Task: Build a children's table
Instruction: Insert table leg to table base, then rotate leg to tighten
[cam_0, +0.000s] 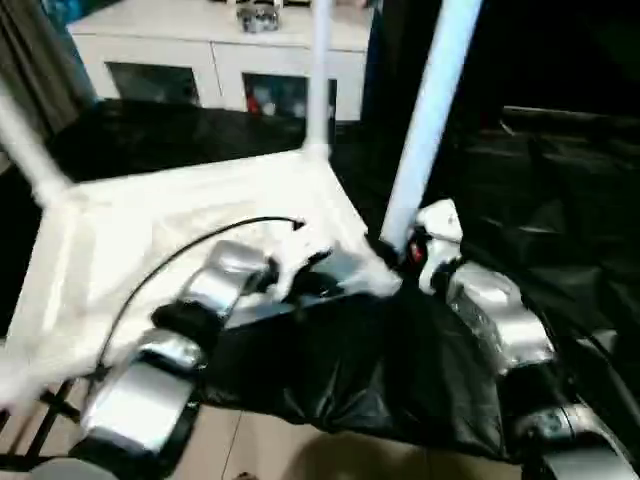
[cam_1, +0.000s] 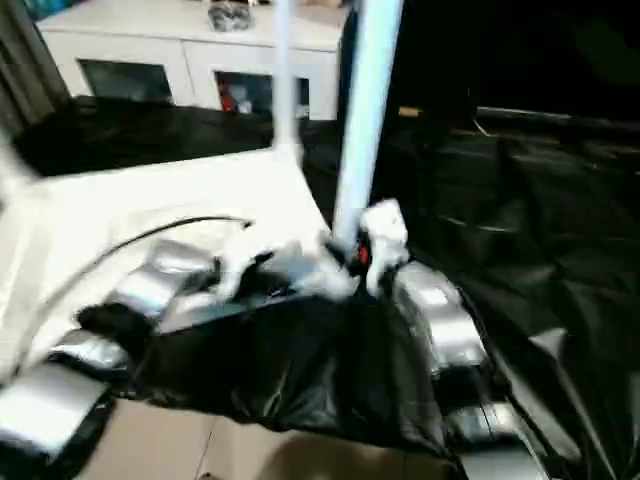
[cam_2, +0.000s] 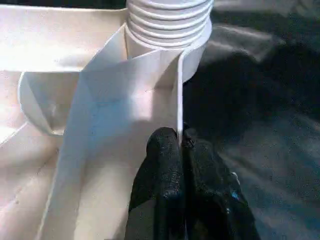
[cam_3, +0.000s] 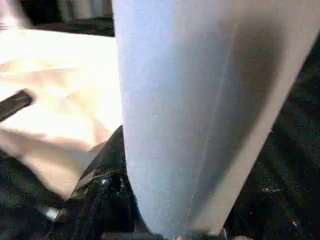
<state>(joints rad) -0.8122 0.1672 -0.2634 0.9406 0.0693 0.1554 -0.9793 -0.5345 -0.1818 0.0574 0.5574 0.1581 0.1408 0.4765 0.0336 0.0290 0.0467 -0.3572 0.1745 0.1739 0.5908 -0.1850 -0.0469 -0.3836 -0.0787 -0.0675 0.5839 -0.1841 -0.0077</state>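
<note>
The white tabletop (cam_0: 150, 230) lies upside down, ribs up, on the black cover. Three white legs stand up from its corner sockets: one at the far corner (cam_0: 321, 70), one at the left (cam_0: 22, 140), and a near-right one (cam_0: 432, 110) that leans slightly. My left gripper (cam_2: 180, 142) is shut on the thin rim wall of the tabletop (cam_2: 125, 100), just below the threaded end of the near-right leg (cam_2: 167, 20) in its socket. My right gripper (cam_0: 405, 250) holds the base of that leg (cam_3: 200, 110), with a black finger (cam_3: 102, 187) pressed against its side.
The black-covered work table (cam_0: 560, 200) stretches to the right and behind. A white glass-door cabinet (cam_0: 210, 60) stands at the back. A black cable (cam_0: 190, 250) arcs over the tabletop from my left forearm. Tan floor (cam_0: 270, 450) lies below the table's near edge.
</note>
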